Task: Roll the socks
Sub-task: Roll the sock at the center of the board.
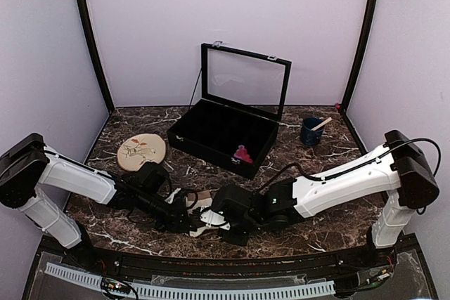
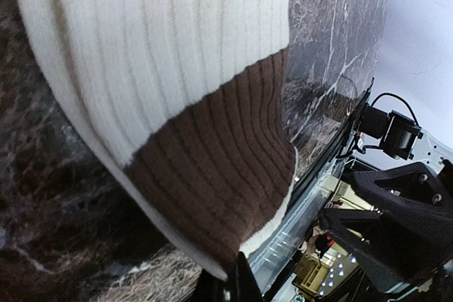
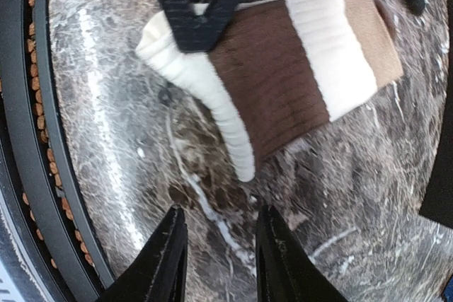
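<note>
The cream-beige sock (image 1: 204, 228) with dark brown bands lies on the marble table near the front edge, between my two grippers. My left gripper (image 1: 191, 223) is shut on the sock's cream edge. In the left wrist view the ribbed sock (image 2: 177, 104) fills the frame above the closed fingertips (image 2: 237, 284). In the right wrist view the sock (image 3: 283, 68) lies ahead, pinched at its top by the left gripper (image 3: 205, 5). My right gripper (image 3: 221, 245) stands open just short of the sock, with only bare marble between its fingers. The magenta-pink sock (image 1: 243, 154) lies inside the black box.
An open black box (image 1: 211, 128) with a raised glass lid stands at the back centre. A round beige plate with a leaf pattern (image 1: 140, 151) lies at the left. A dark blue cup (image 1: 311, 131) holding a stick stands at the back right. The table's front rail (image 3: 28, 139) runs close by.
</note>
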`<state>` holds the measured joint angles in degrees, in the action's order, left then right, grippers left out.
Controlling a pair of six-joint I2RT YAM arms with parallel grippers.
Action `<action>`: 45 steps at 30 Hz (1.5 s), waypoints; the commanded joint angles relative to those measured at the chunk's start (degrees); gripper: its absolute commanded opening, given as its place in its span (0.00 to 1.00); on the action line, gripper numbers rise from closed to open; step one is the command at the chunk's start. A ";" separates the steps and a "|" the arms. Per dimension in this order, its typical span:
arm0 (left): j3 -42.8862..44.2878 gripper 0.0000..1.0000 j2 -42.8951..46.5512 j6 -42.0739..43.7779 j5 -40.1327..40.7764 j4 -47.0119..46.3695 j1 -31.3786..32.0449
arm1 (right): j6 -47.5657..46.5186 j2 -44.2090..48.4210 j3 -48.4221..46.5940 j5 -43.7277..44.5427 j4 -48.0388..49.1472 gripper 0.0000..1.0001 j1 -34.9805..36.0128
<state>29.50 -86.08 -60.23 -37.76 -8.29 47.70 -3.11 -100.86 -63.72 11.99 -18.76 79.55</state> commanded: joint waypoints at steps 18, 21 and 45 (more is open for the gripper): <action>-4.61 0.00 2.68 -0.59 -8.08 -2.15 -3.34 | -10.52 -10.67 -8.87 3.91 4.83 0.27 2.92; -4.84 0.00 2.85 -0.56 -8.70 -2.45 -3.89 | -10.90 -11.09 -8.55 4.05 5.61 0.26 2.94; -5.68 0.00 2.80 0.54 -11.57 -2.98 -5.02 | -11.56 -13.20 -8.46 4.22 7.80 0.00 0.94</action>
<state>24.71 -84.12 -60.69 -47.81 -11.77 43.16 -14.66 -113.78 -71.68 15.66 -12.75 81.32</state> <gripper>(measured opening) 0.027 0.014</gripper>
